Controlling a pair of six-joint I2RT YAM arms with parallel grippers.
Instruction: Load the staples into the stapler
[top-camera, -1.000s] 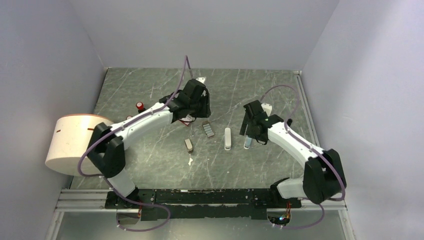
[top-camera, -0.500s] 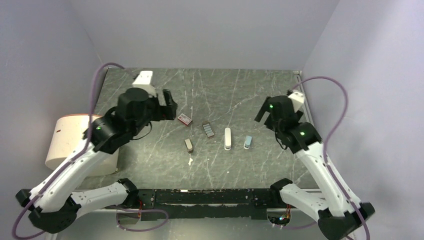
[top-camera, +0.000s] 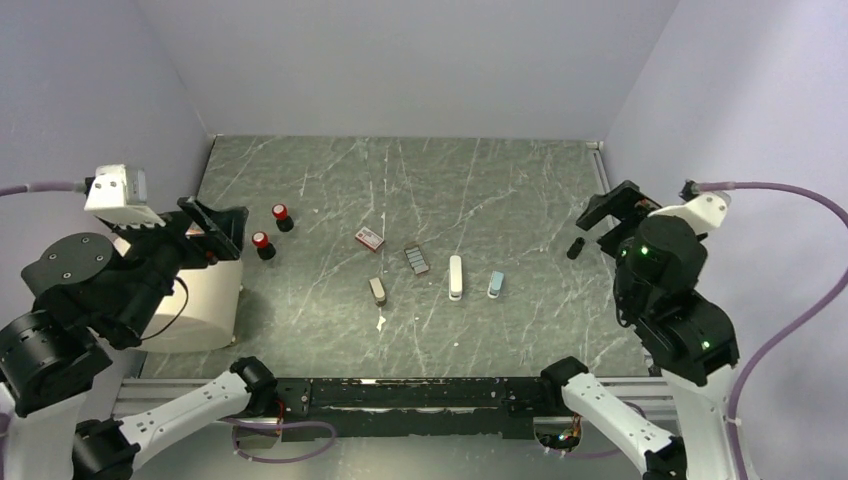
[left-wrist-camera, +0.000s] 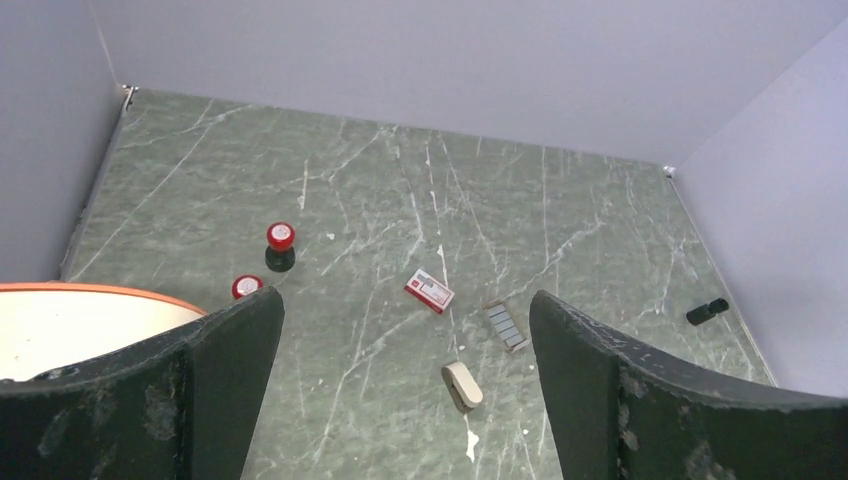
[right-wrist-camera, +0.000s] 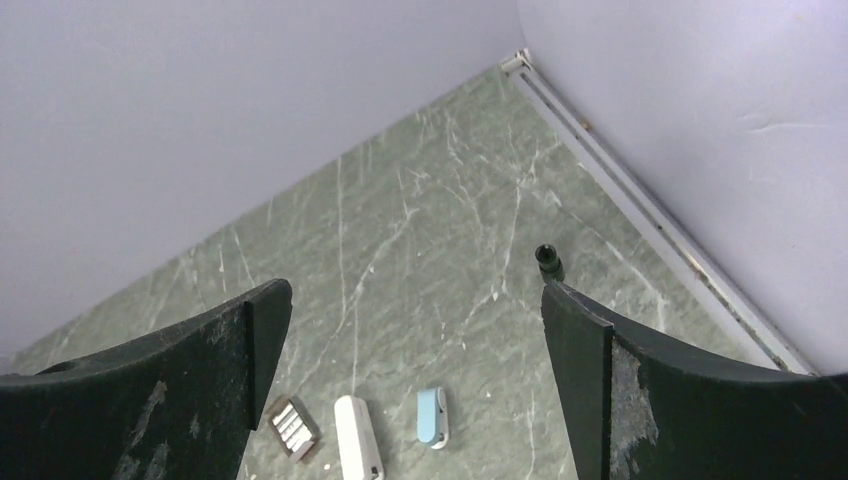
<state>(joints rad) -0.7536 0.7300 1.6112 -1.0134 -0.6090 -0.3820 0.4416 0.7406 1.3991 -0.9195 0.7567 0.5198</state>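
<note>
On the tabletop (top-camera: 500, 180), top view: the stapler (top-camera: 377, 290) is lying near the centre with nothing touching it. The staples (top-camera: 417, 260) are lying just behind and to the right of it, apart from it. The long white stapler (top-camera: 456, 277) and the light-blue stapler (top-camera: 495, 285) are sitting further right, and the red-and-white box (top-camera: 369, 238) is sitting behind the stapler. The left fingers (top-camera: 225, 228) are hanging at the left edge over the white drum (top-camera: 205, 300), spread wide and gripping nothing. The right fingers (top-camera: 600, 208) are hanging at the right edge near the small black cylinder (top-camera: 575, 247), also spread wide and empty.

Left wrist: the fingers (left-wrist-camera: 225, 370) are framing the scene, wide apart. The stapler (left-wrist-camera: 462, 385) and the staples (left-wrist-camera: 505, 326) are showing between them, well below. Two red caps (left-wrist-camera: 281, 237) are standing at left.

Right wrist: the fingers (right-wrist-camera: 200, 380) are standing wide with nothing between them. The staples (right-wrist-camera: 292, 427) are showing at the bottom, beside the white stapler (right-wrist-camera: 357, 450). The beige stapler is not showing here.
</note>
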